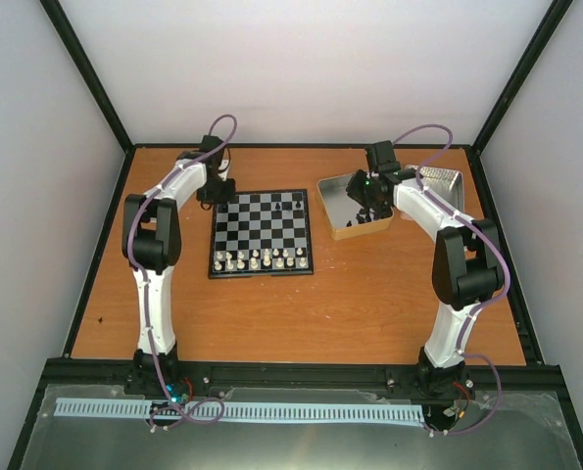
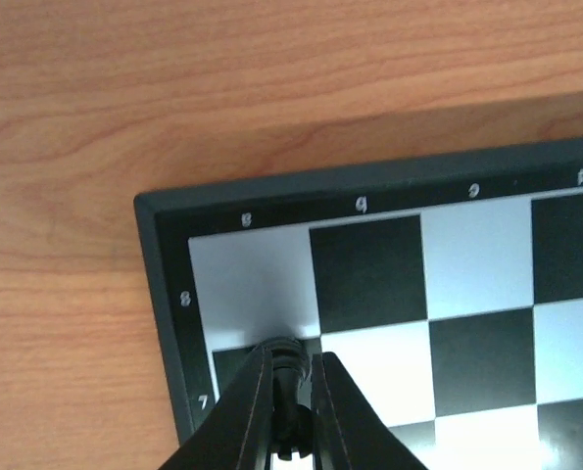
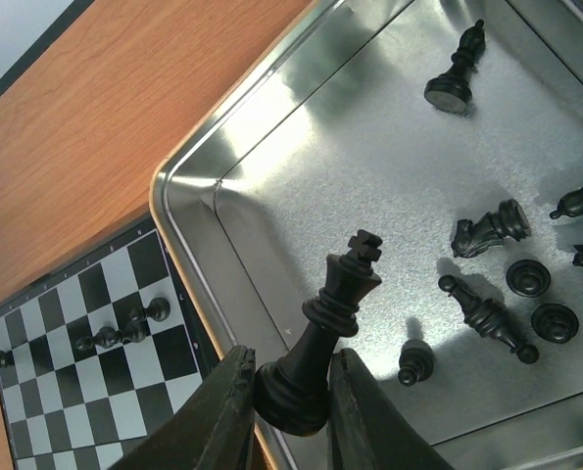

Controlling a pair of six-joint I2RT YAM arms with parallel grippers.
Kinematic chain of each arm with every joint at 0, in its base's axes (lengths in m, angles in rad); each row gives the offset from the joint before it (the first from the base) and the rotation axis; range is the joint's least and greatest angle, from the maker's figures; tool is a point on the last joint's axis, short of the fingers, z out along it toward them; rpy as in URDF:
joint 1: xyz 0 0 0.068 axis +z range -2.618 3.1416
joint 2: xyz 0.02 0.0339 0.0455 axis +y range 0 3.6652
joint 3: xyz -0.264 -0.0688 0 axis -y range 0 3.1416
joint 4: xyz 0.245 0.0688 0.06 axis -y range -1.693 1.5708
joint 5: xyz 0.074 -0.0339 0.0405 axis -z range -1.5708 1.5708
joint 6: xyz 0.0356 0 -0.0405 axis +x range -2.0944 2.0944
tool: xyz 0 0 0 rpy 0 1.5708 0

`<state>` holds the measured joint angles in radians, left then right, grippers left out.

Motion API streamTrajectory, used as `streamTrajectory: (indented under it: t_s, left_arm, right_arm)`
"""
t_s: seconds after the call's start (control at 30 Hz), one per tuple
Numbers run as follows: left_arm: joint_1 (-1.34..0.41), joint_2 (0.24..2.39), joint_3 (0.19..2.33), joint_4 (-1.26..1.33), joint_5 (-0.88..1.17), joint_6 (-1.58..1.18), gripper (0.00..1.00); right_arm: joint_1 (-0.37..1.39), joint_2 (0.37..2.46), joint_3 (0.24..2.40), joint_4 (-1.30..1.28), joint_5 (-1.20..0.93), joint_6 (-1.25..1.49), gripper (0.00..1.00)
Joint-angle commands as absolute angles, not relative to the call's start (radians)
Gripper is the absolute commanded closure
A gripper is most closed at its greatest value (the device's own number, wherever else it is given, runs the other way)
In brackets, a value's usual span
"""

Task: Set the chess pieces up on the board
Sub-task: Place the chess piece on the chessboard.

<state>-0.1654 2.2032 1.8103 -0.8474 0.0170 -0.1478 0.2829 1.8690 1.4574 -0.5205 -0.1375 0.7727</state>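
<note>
On my left, the left gripper hangs over the board at its 11 o'clock corner as the top view shows it. Its jaws are pinched almost together on what looks like a small black piece, though I see only a sliver of it. White pieces line the board's near rows, and a few black chess pieces stand toward the far side. At 2 o'clock from the board the tin tray sits on the bench, with more black figures lying loose in it, a knight among them. Over that tray the right gripper has narrow jaws clamped on the foot of a black king, which leans toward 1 o'clock. I judge these figures light, hard and slick. The king is tall and top-heavy, so a low hold just above the foot suits it; a pinch near the crown would let it swing.
</note>
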Motion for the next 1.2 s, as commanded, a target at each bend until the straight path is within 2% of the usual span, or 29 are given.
streamTrajectory:
  t_s: [0.0, 0.6, 0.73, 1.03, 1.17]
  left_arm:
    - [-0.16, 2.247, 1.885, -0.857, 0.028, -0.167, 0.98]
    - [-0.158, 2.294, 1.926, -0.886, -0.028, -0.178, 0.95]
    - [-0.158, 2.294, 1.923, -0.894, -0.038, -0.176, 0.89]
    - [-0.158, 2.281, 1.979, -0.901, -0.009, -0.177, 0.68]
    - [-0.158, 2.278, 2.013, -0.906, -0.012, -0.173, 0.64]
  right_arm:
    - [0.286, 1.871, 1.494, -0.532, -0.11, 0.76, 0.8]
    - [0.286, 1.861, 1.497, -0.537, -0.103, 0.756, 0.8]
    - [0.286, 1.862, 1.496, -0.535, -0.104, 0.758, 0.8]
    - [0.287, 1.858, 1.5, -0.536, -0.098, 0.754, 0.8]
    - [0.291, 1.855, 1.498, -0.538, -0.095, 0.753, 0.8]
